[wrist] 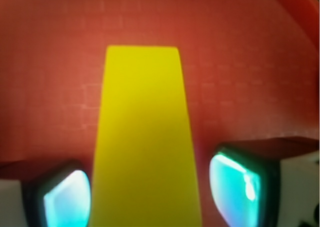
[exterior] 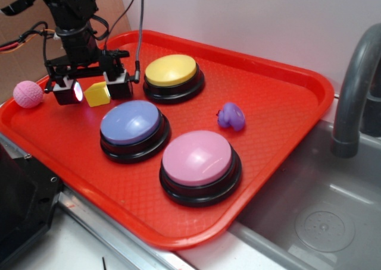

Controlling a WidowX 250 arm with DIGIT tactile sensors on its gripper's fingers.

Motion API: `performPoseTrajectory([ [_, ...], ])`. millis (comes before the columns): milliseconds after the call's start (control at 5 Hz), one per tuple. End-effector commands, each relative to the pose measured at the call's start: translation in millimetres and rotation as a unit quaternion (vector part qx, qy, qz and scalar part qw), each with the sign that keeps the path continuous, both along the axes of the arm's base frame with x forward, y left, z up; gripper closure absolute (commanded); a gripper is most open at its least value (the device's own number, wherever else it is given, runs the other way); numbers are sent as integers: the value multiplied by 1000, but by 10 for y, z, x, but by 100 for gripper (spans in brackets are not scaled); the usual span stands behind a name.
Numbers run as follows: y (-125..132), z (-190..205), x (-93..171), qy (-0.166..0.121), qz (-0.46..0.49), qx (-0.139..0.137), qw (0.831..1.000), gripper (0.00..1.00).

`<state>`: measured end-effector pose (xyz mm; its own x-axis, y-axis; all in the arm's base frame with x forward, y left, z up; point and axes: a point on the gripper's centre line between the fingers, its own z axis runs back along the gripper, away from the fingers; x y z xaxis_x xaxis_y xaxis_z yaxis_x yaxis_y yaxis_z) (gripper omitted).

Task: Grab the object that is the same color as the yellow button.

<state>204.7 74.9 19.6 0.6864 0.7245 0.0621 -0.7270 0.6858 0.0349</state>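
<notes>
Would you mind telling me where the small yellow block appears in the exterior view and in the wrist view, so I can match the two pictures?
Exterior: the yellow block sits at upper left on the red tray, between the fingers of the tool, left of the yellow button.
Wrist: the block fills the centre, running from upper middle to the bottom edge.
Shared landmark: the two glowing finger pads flanking the block.

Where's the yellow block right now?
In the exterior view, the yellow block sits on the red tray, far left, between the open gripper fingers, just left of the yellow button.
</notes>
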Motion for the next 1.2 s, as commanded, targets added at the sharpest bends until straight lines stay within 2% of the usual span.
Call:
performPoseTrajectory([
  [0, 23, 132, -24, -29, 3, 13, 999, 100],
  [200, -63, 630, -254, -48, 0, 24, 999, 100],
  [400, -83, 1120, -644, -73, -12, -10, 997, 100],
  [600, -133, 1630, -787, -60, -47, -2, 997, 100],
  [800, -70, 2105, -766, -59, -54, 10, 997, 100],
  [1000, 0, 2244, -804, -73, -65, 18, 995, 100],
])
